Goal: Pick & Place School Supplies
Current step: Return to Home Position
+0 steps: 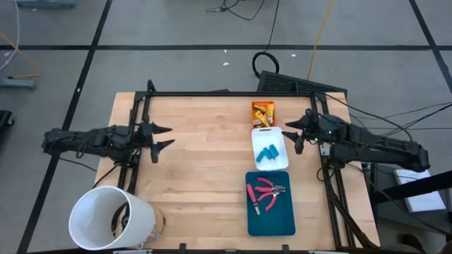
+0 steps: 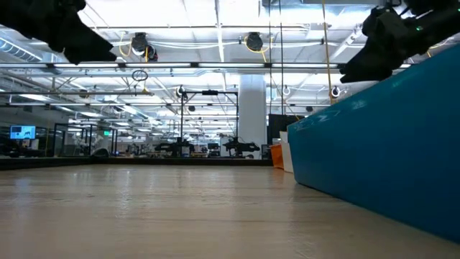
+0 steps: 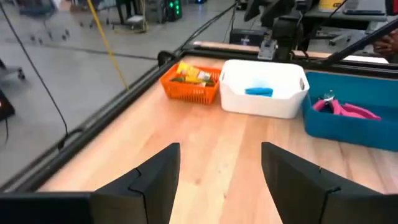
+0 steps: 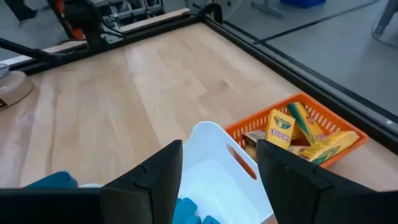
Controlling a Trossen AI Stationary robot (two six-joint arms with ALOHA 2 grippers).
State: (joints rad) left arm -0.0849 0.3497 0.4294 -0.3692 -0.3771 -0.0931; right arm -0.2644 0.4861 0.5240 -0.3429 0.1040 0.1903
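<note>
Left gripper (image 1: 169, 137) fingers spread, empty, over bare wooden table (image 1: 205, 162) at left, right gripper (image 1: 292, 137) spread, empty, beside white plastic bin (image 1: 270, 137) holding stubby light-blue pieces (image 1: 268, 153), yellow crayon boxes (image 1: 263, 113) in orange mesh basket (image 1: 253, 116), pink-handled tools (image 1: 267, 192), possibly pliers, in deep teal bin (image 1: 272, 222).

crayon boxes (image 3: 189, 73) in one end bin (image 3: 189, 92), pliers (image 1: 265, 192) in the opposite end bin (image 1: 272, 224).

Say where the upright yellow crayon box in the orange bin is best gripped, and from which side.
Probably its top end, from straight above. The crayon box stands on end in the orange bin with its top exposed; other crayon boxes crowd its lower part, and the mesh walls would block a sideways approach.
</note>
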